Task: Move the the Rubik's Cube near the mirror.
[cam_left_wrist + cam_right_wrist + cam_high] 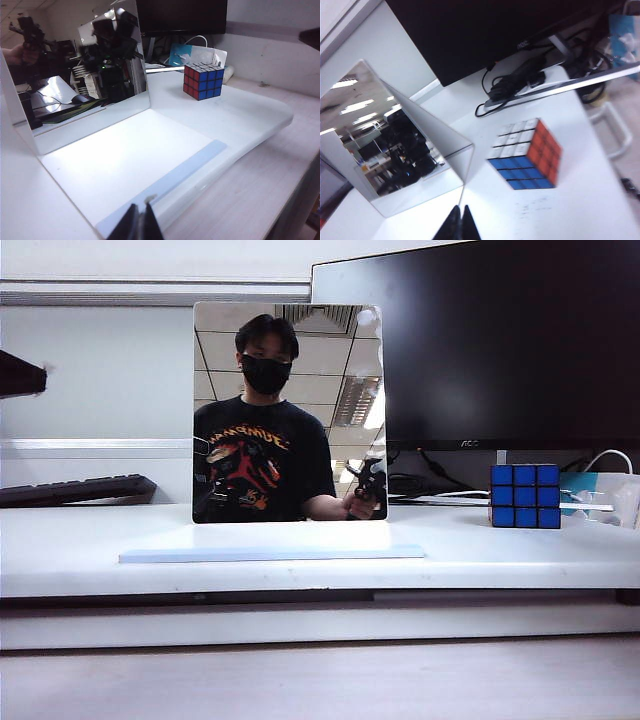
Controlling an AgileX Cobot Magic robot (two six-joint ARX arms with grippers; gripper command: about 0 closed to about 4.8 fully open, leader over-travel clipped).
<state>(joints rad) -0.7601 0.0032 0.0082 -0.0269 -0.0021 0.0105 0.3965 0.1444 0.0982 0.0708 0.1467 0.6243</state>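
White table top (pixel 520 565) is lying closest in the exterior view, and a thin pale blue sheet (pixel 270 553) is resting flat on it. Just behind the sheet the mirror (pixel 290 412) is standing upright, showing a person in a black mask. The Rubik's Cube (pixel 525 496) is sitting on the table well to the right of the mirror, apart from it, with its blue face showing. Behind both, a big black monitor (pixel 500 340) is standing, and a black keyboard (pixel 75 489) is lying far off on the left. The left gripper (pixel 139 225) is hanging in the air to the left of the mirror with its fingers pressed together, holding nothing. The right gripper (pixel 458 225) is hovering near the mirror and cube, fingers also pressed together and empty.
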